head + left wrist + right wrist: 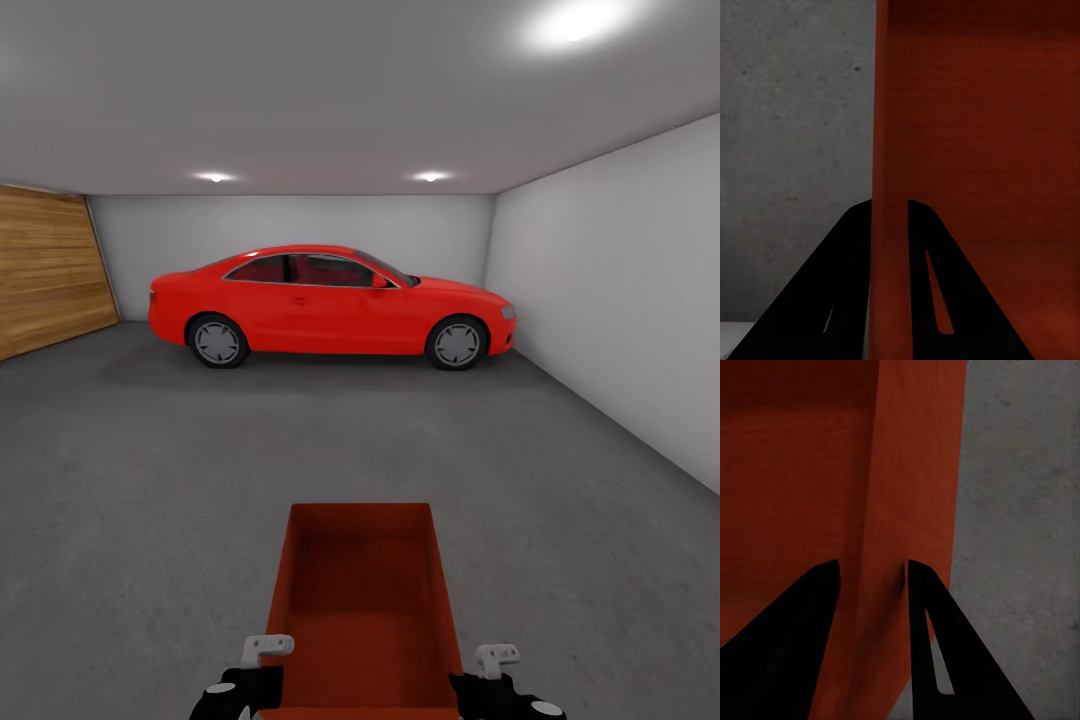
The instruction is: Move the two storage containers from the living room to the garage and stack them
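My left end effector [889, 217] is clenched on the left wall of the storage container [362, 600]; one black finger [825, 292] sits outside that wall, the other inside, both against it. My right end effector [870, 577] straddles the right wall the same way, fingers [937, 637] on either side, gripping it. In the head view both end effectors sit at the container's near corners, left [255, 665] and right [490, 672].

The container is orange-red, open-topped and rectangular, with smooth walls. It is held in front of me, long axis pointing away, above the floor [150, 480].

Floor: dark grey, mottled concrete, running far ahead. Garage [590, 300]: plain pale grey walls, far and right. Wooden door [45, 265], orange-brown planks, on the left wall. Red car [330, 305] parked side-on against the far wall, nose to the right, well apart from the container. Ceiling lights [215, 177], two far and one bright near right.
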`<state>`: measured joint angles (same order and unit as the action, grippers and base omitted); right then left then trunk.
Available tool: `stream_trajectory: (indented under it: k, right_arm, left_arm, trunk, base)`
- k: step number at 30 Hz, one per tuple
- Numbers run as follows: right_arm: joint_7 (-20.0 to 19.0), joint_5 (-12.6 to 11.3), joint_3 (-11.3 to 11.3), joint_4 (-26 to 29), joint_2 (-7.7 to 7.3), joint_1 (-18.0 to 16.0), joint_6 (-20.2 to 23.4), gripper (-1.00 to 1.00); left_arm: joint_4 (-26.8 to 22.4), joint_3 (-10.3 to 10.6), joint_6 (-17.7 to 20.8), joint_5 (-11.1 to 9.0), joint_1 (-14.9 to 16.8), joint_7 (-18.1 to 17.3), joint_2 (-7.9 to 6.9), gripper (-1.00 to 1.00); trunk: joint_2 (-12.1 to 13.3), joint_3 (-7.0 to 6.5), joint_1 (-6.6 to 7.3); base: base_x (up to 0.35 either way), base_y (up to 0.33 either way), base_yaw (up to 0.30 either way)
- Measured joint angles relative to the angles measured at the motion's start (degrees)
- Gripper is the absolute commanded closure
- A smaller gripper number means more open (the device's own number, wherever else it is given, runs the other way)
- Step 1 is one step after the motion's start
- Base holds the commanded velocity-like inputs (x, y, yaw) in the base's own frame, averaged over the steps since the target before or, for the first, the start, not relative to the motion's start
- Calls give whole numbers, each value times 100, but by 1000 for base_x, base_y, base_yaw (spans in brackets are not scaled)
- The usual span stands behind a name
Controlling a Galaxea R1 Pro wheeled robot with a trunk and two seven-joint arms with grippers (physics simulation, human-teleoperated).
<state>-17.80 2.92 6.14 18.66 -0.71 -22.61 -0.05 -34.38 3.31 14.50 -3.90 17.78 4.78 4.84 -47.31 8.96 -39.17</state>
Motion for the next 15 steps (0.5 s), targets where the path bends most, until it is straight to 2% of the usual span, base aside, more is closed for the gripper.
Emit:
stream_trajectory:
  k: [9,15]
  right_arm:
    - [0,2,1,-1,0,0,0,100]
    - [0,5,4,-1,1,0,1,100]
  left_arm:
    - [2,-1,0,1,0,0,1,100]
    - [2,-1,0,0,0,-1,0,100]
  trunk:
    - [0,0,0]
    - [0,0,2]
  base:
    - [10,0,0]
    - [134,0,0]
